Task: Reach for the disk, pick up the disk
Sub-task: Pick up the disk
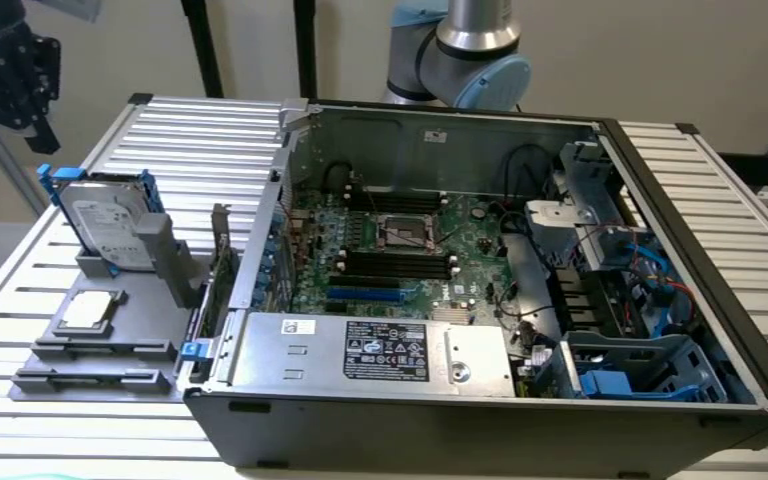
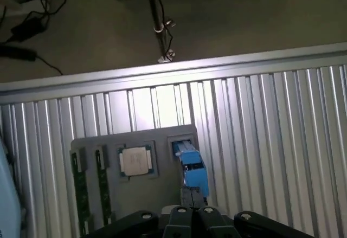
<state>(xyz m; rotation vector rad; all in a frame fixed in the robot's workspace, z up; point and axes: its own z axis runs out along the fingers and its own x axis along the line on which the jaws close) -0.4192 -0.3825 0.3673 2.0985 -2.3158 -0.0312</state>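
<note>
Disk (image 1: 107, 225): a silver-grey hard drive with a pale printed label, framed in a bright blue carrier. It stands on edge, leaning a little, in a slot of the grey fixture tray.
Disk from the wrist view (image 2: 192, 170): seen edge-on from above as a blue strip, just ahead of the gripper's black body.
Fixture tray (image 1: 124, 345): grey plastic, lying on the slatted aluminium table (image 1: 704, 160), at the exterior view's left of the open computer case (image 1: 491, 425).
Neighbours in the tray: a square silver processor chip (image 2: 135, 160) lies flat just beside the disk's slot. Two green memory modules (image 2: 80, 189) sit in the slots beyond it.
Gripper (image 1: 17, 90): hangs in the air above the table edge, higher than the disk and to the exterior view's left of it, well apart from it.
Gripper state (image 2: 192, 216): I cannot tell whether it is apart or together. Nothing appears to be carried in it.
Contact: none. The disk sits seated in its slot, with clear air between it and the gripper.
Progress: early in the reach, by my judgement. The wrist camera looks down onto the tray with the disk close to the gripper's line.
Not yet done: closing the gap, the grasp and the lift.
</note>
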